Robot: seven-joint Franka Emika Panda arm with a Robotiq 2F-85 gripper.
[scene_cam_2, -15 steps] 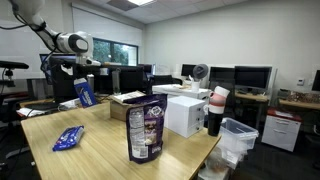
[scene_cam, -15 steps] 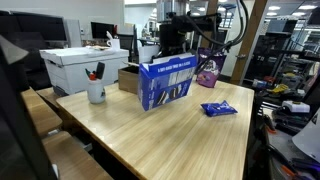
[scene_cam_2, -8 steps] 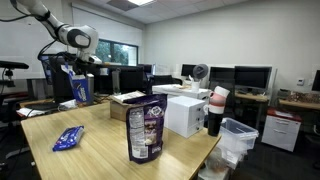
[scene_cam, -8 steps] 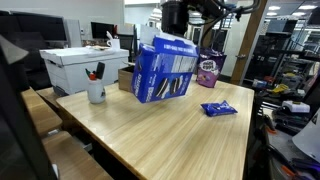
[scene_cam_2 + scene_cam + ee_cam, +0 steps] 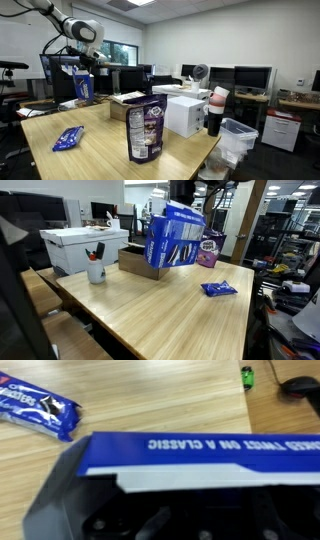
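Observation:
My gripper (image 5: 181,194) is shut on the top of a large blue box (image 5: 173,237) with white lettering and holds it tilted in the air above the wooden table (image 5: 150,305). The box also shows in an exterior view (image 5: 83,86) and fills the lower part of the wrist view (image 5: 190,455), where it hides the fingers. A blue snack packet (image 5: 218,289) lies flat on the table to the side; it also shows in the wrist view (image 5: 38,412) and in an exterior view (image 5: 68,138).
An open cardboard box (image 5: 138,260) sits to the side of the lifted box. A white mug with pens (image 5: 96,271), a white storage box (image 5: 84,246) and a purple bag (image 5: 208,252) stand on the table. A dark snack bag (image 5: 146,129) stands near the camera.
The blue box has been lifted higher and tilted. The gripper stayed shut on it.

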